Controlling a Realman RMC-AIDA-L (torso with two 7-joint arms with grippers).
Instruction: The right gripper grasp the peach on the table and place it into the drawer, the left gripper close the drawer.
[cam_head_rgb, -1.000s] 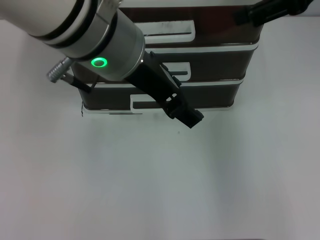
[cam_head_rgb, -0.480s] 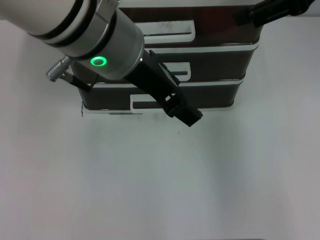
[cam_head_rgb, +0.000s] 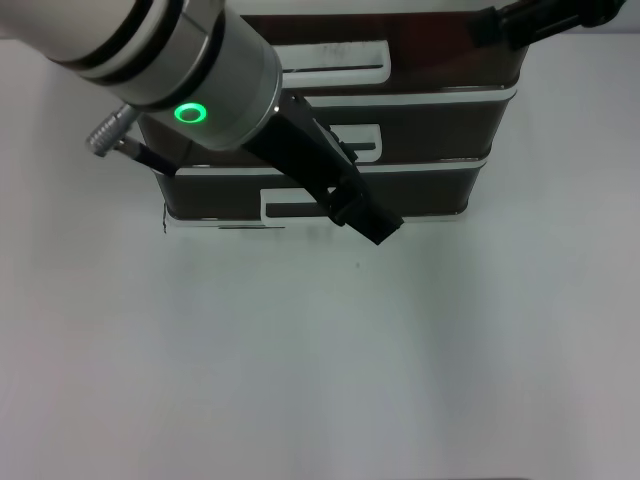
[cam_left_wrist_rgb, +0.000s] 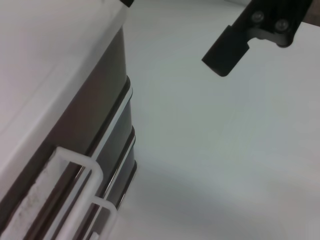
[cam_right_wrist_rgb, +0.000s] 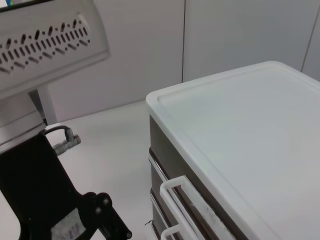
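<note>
White tabletop (cam_head_rgb: 320, 360) carries the closed drawer (cam_head_rgb: 320, 198); left end effector (cam_head_rgb: 368, 222) hovers at its front, seemingly finished pushing, its fingers open.

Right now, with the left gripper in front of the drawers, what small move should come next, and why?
Probably draw the left gripper back from the drawer unit, toward the robot. It hangs just before the lowest front, all three fronts look shut, including the wide-handled drawer, and the right gripper sits off beyond the unit, so nothing seems left to push.
</note>
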